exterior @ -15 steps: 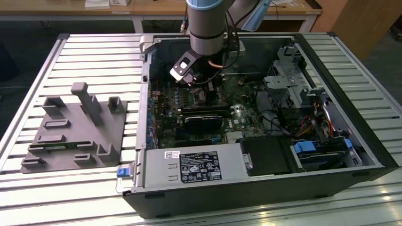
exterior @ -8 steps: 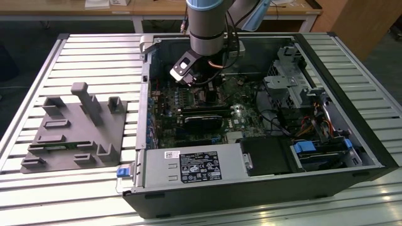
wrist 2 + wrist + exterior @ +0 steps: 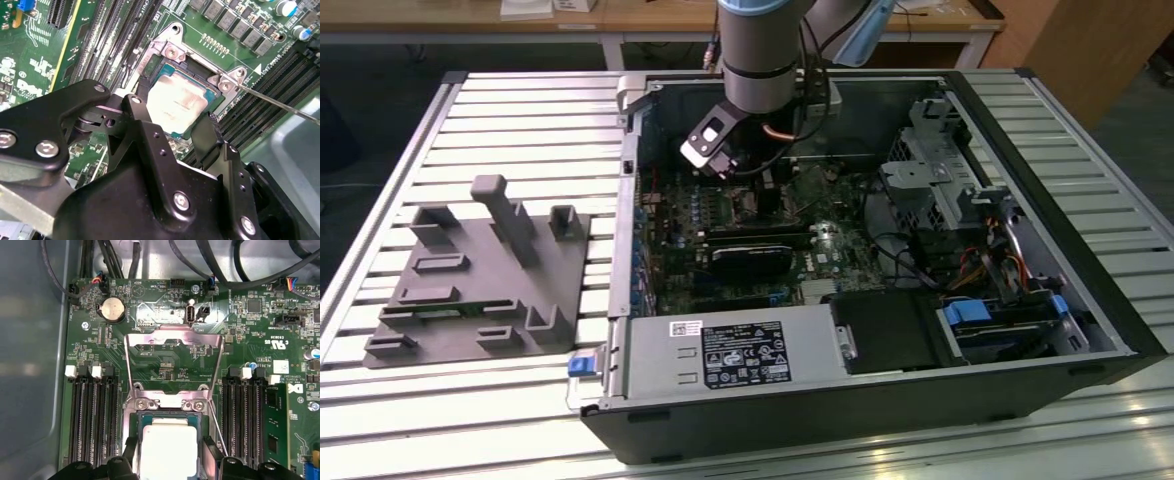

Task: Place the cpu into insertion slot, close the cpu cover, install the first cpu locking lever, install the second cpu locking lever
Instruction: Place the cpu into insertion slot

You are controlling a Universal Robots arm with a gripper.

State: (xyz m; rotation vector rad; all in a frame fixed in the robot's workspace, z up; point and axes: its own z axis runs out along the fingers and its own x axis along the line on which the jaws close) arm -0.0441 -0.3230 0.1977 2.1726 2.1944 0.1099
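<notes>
The cpu (image 3: 167, 445), a small square chip with a dull silver top, lies flat in the socket on the green motherboard (image 3: 165, 367). In both wrist views my gripper (image 3: 169, 452) has its black fingers (image 3: 131, 449) open on either side of the chip, not touching it. It shows the same way in the second wrist view, the cpu (image 3: 177, 100) between my gripper's (image 3: 175, 107) fingers. The cpu cover (image 3: 175, 336), a thin silver frame, stands swung open beyond the socket. A thin locking lever (image 3: 280, 102) sticks out beside the socket. In the exterior view my gripper (image 3: 744, 195) reaches down into the open computer case (image 3: 1107, 330).
Memory slots (image 3: 92, 415) run along both sides of the socket. Cables (image 3: 220, 265) hang above the board. The case holds a power supply (image 3: 720, 355) and drive bays (image 3: 961, 190). A grey fixture (image 3: 480, 270) sits on the slatted table at the exterior view's left.
</notes>
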